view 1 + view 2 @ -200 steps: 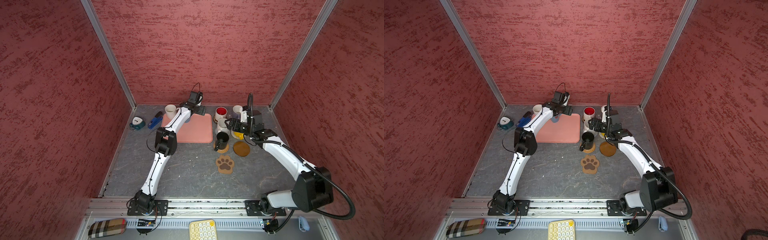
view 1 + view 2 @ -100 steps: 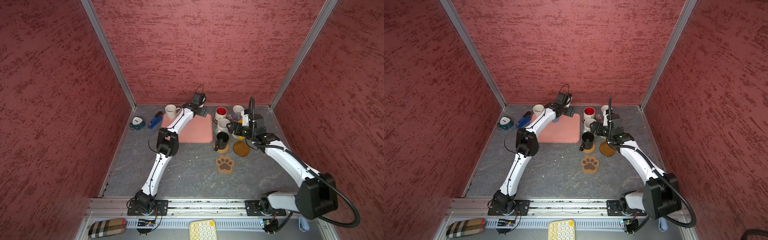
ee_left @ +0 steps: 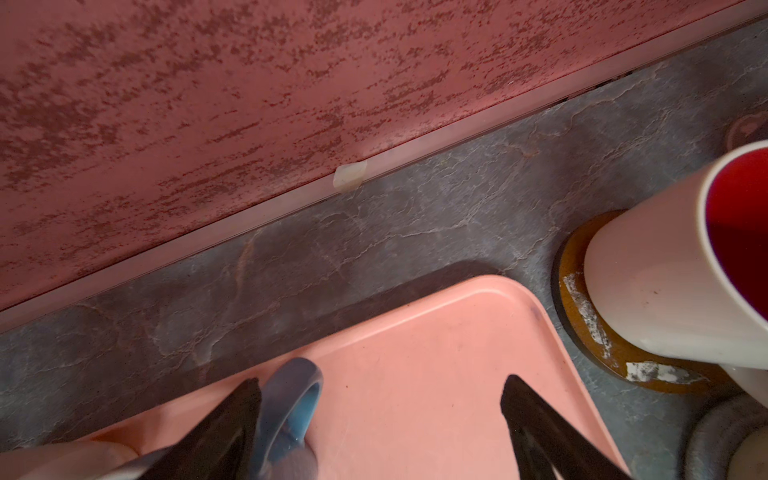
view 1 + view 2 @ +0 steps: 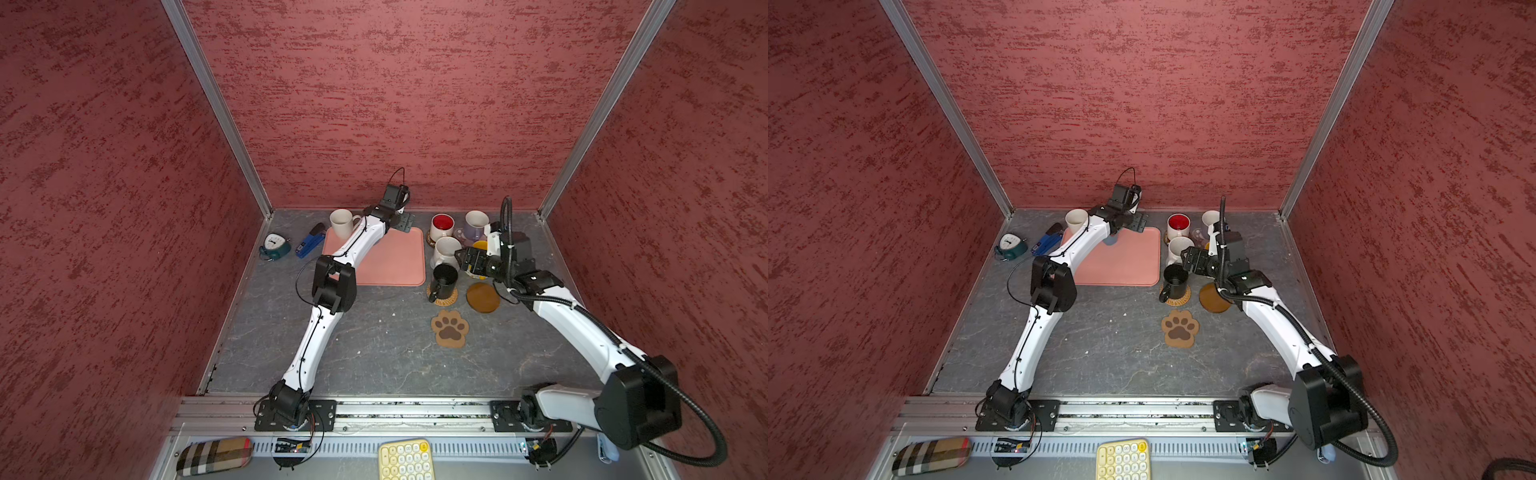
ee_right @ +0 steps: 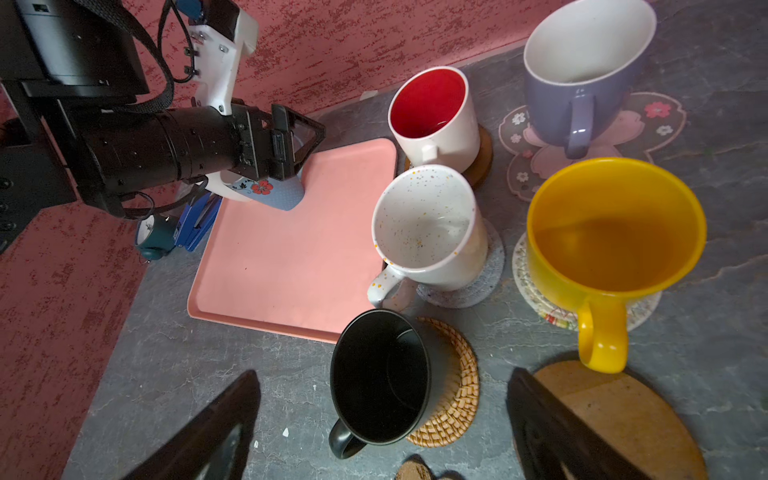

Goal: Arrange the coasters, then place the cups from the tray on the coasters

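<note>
The salmon tray [image 4: 395,266] holds the light blue cup [image 5: 274,193] near the middle of its far edge. My left gripper [image 3: 382,380] hangs open over it, the cup's handle [image 3: 291,403] beside one finger. A plain white cup [image 4: 343,222] stands at the tray's far left corner. Right of the tray, the red-inside cup [image 5: 432,112] is on an amber disc, lavender [image 5: 582,70] on the pink flower, speckled [image 5: 424,232] on grey crochet, yellow [image 5: 615,232] on beige woven, black [image 5: 378,399] on rattan. My right gripper [image 5: 384,374] is open above the black cup. An amber disc [image 4: 483,298] and the paw-print coaster [image 4: 449,328] lie bare.
A teal clock [image 4: 274,245] and a blue stapler [image 4: 309,245] lie left of the tray. The back wall runs close behind the left gripper. A pale yellow keypad [image 4: 405,459] and a plaid case [image 4: 214,455] sit in front of the rail.
The left gripper has stayed over the tray's far edge. The right gripper has drawn a little toward the front, away from the yellow cup. Both stayed open.
</note>
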